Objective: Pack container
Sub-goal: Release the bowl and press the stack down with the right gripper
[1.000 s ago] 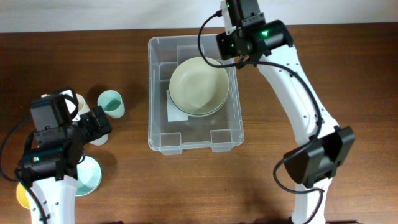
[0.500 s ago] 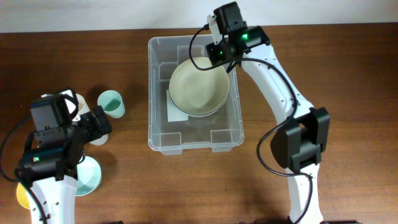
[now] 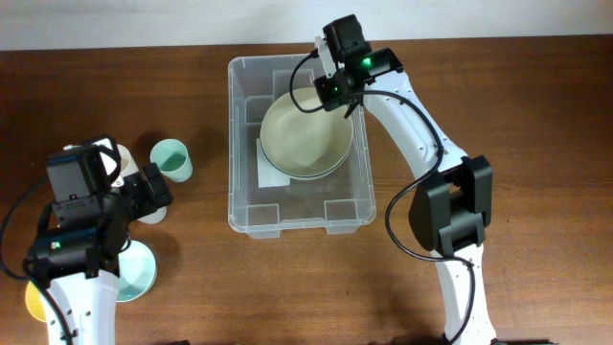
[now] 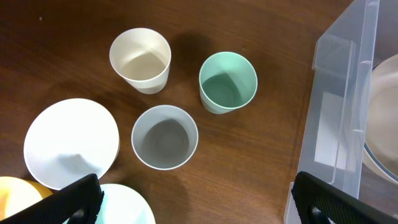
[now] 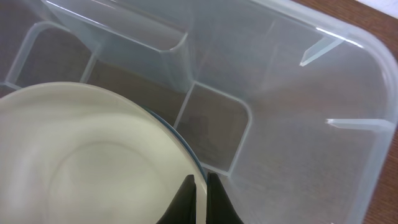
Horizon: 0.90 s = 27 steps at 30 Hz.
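Observation:
The clear plastic container (image 3: 239, 216) stands in the middle of the table. A cream bowl (image 3: 305, 134) lies inside it, stacked on a blue-rimmed bowl. My right gripper (image 3: 337, 93) is inside the container's far right part, shut and empty at the cream bowl's rim. In the right wrist view the gripper (image 5: 199, 199) is at the rim of the cream bowl (image 5: 81, 162), with the container wall (image 5: 298, 124) beyond. My left gripper (image 4: 196, 205) is open and empty, above the table left of the container (image 4: 336, 124).
Left of the container stand a mint cup (image 4: 227, 82), a cream cup (image 4: 140, 59) and a grey cup (image 4: 165, 137). A white bowl (image 4: 68, 143), a mint bowl (image 4: 121, 208) and a yellow bowl (image 4: 15, 199) lie at the near left.
My right arm has swung left over the container's far right corner, to the cream bowl's rim. The bowl and the left arm have not moved.

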Tool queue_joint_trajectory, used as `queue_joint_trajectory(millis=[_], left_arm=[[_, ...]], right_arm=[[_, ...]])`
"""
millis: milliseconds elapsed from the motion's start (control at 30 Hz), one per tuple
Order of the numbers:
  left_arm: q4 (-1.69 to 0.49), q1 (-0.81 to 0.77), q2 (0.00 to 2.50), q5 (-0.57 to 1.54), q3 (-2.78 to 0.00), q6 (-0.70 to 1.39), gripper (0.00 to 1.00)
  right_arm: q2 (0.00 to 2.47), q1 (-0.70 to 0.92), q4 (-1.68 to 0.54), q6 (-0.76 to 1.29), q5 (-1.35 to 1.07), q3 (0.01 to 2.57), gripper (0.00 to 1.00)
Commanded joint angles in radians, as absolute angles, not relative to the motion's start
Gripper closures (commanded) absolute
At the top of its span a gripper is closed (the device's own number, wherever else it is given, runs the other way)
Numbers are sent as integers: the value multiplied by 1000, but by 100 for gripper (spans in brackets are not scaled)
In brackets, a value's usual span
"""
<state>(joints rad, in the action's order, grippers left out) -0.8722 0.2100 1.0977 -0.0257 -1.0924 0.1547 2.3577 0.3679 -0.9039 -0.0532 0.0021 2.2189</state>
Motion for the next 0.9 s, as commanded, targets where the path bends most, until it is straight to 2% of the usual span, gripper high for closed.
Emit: queue_joint_trajectory(millis=[0,633,767,867], left_arm=[[-873,214,1096,-15,-1110,164,1],[-873,214,1096,-15,-1110,164,1],[-873,214,1096,-15,-1110,164,1],[-873,214,1096,-15,-1110,164,1]], right_arm=[[2388,364,-904,-52,15,2223,96],[2376,364,-952,-53,61,2271,96],[2324,367,-1058,-52,49,2364,96],[2293,374,-1225,-75,-4,2434,96]])
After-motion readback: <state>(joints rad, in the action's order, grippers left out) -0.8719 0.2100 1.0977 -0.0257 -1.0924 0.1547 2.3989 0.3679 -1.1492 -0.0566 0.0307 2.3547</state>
